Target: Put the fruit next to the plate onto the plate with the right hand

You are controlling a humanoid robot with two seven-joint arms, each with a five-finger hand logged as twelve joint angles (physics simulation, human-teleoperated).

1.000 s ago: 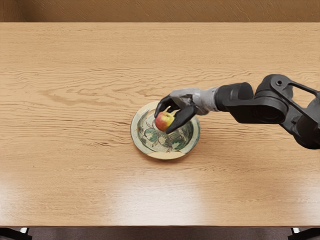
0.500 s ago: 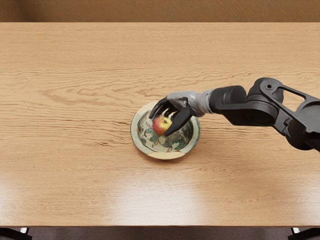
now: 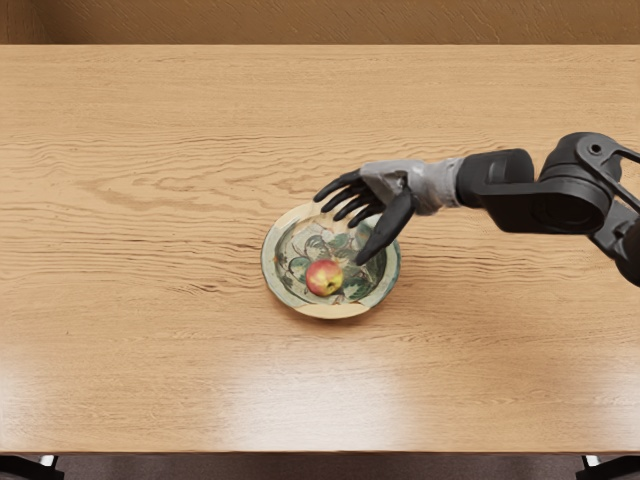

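A red and yellow apple (image 3: 324,277) lies in the patterned plate (image 3: 281,288) at the middle of the wooden table. My right hand (image 3: 362,213) hovers just above the plate's far right rim, its fingers spread and holding nothing. The thumb reaches down over the plate, a short way from the apple and apart from it. The arm comes in from the right edge. No left arm shows.
The wooden table (image 3: 150,200) stretches wide on all sides of the plate, with its far edge at the top and near edge at the bottom.
The hand let go of the apple, which dropped onto the plate. The fingers opened and the hand drew up and to the right.
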